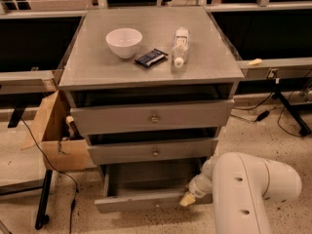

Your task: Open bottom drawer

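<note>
The grey cabinet has three drawers. The bottom drawer is pulled out, with its plain grey inside showing and its narrow front panel low near the floor. The mid-sized drawer front and the tallest front above it each stick out a little. My white arm comes in from the lower right. My gripper is at the right end of the bottom drawer's front panel, its pale tip against the panel.
On the cabinet top stand a white bowl, a dark packet and a lying plastic bottle. An open cardboard box sits left of the cabinet. Cables and a black stand leg lie on the floor.
</note>
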Robot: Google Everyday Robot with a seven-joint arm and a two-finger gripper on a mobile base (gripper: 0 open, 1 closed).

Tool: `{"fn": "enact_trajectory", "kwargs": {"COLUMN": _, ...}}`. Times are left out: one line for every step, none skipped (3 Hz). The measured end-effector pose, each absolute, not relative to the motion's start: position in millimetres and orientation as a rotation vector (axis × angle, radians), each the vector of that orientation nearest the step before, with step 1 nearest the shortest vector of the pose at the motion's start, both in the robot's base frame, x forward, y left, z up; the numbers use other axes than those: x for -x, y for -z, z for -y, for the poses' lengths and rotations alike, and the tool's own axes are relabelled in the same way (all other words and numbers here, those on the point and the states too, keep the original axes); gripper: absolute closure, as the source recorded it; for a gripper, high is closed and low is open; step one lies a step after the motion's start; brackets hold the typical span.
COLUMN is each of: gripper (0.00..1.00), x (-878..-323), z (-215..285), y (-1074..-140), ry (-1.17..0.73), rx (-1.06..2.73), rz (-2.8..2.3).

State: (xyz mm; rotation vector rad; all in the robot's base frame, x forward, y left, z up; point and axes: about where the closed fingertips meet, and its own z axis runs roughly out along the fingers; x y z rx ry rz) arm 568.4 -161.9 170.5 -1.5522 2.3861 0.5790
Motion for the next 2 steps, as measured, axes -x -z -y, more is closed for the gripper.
{"fn": "enact_trajectory", "kwargs": {"gripper": 0.0, "x": -543.6, "z": 157.5, "y": -166.6, "ry": -0.601, "rx": 1.576, "rz": -2.379}}
{"fn": "enact_trajectory", "kwargs": {"gripper": 0.0, "x": -544.3, "z": 157.4, "y": -168.9, "ry": -0.601, "rx": 1.576, "rz": -2.379}}
